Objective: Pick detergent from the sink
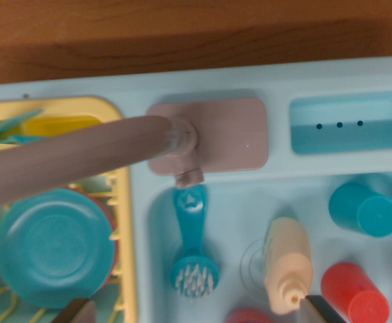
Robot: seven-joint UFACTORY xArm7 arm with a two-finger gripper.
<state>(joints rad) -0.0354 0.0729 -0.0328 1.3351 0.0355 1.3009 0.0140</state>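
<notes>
Wrist view: I look straight down into the pale blue toy sink [213, 176]. The detergent [287, 264], a cream squeeze bottle with its nozzle toward the bottom edge, lies on its side in the basin, between a teal brush [193, 252] on the wrist view's left and a red cup [355, 293] on the right. A teal cup [364, 209] lies just above the red one. The gripper [196, 315] shows only two dark fingertips at the bottom edge, set wide apart and empty; one tip sits just beside the nozzle.

To do this well, I judge I should centre over the bottle's body, not the nozzle, and close across its width.

The bottle looks like smooth, rounded plastic and may slip. A pinkish faucet [81, 158] arcs over a yellow rack [125, 222]
</notes>
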